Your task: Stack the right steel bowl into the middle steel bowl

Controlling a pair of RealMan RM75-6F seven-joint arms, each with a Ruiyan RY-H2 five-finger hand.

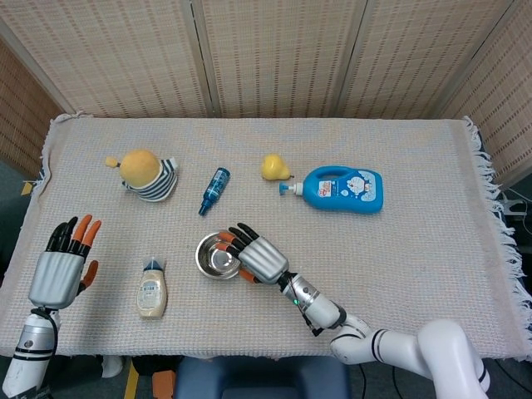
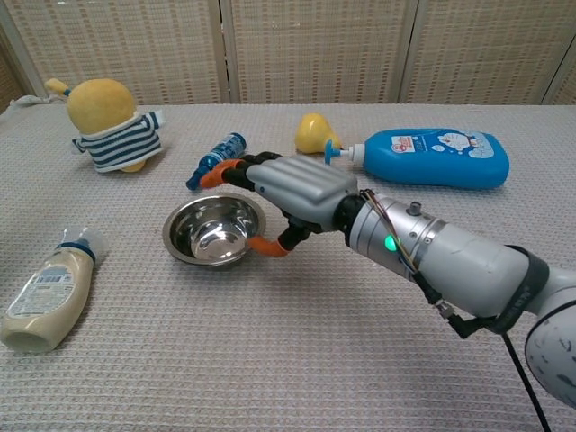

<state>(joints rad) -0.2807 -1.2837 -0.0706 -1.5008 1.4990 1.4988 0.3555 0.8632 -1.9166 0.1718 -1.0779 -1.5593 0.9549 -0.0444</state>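
One steel bowl (image 1: 214, 256) (image 2: 209, 230) shows on the cloth near the table's front middle; the two bowls appear nested, and I cannot tell their rims apart. My right hand (image 1: 258, 258) (image 2: 290, 189) lies over the bowl's right rim, fingers across the top and the orange-tipped thumb (image 2: 264, 246) under the edge, still pinching it. My left hand (image 1: 62, 264) hovers at the far left front with fingers spread and nothing in it; the chest view does not show it.
A cream bottle (image 1: 151, 288) (image 2: 47, 292) lies left of the bowl. Behind it lie a small blue bottle (image 1: 214, 189) (image 2: 216, 157), a striped duck toy (image 1: 148, 173) (image 2: 105, 121), a yellow pear (image 1: 273, 167) (image 2: 314, 132) and a blue detergent bottle (image 1: 342, 188) (image 2: 427, 157).
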